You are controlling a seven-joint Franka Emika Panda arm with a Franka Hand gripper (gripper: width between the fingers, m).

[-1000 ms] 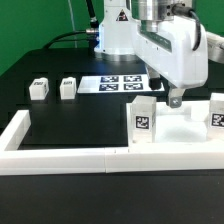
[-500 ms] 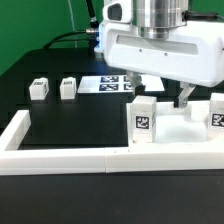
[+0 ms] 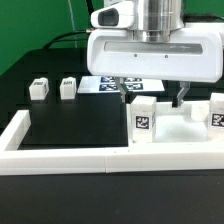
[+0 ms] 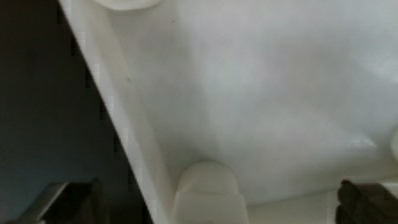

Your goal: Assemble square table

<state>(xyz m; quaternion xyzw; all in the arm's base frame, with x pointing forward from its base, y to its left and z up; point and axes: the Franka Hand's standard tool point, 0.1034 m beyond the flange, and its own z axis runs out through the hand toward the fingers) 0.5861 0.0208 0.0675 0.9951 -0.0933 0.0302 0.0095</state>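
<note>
The square table's white slab (image 3: 176, 130) lies inside the fence corner, and the wrist view shows it as a pale surface (image 4: 267, 90). Two tagged legs stand upright on it, one at the front (image 3: 143, 122) and one at the exterior view's right edge (image 3: 217, 113). My gripper (image 3: 151, 95) hangs open just above the slab, with one dark finger (image 3: 122, 92) on each side. In the wrist view the rounded top of a leg (image 4: 210, 190) shows between the open fingers (image 4: 68, 200), and neither finger touches it. Two loose legs (image 3: 38, 88) (image 3: 68, 87) rest on the black table at the exterior view's left.
Long white bars (image 3: 70, 158) form a low fence along the front and the exterior view's left. The marker board (image 3: 100, 84) lies flat behind the slab, partly hidden by my hand. Green backdrop and cables stand at the back.
My hand has swung round and shifted toward the exterior view's left, and it now faces the camera squarely over the slab. The jaws stayed open. The parts have not moved.
</note>
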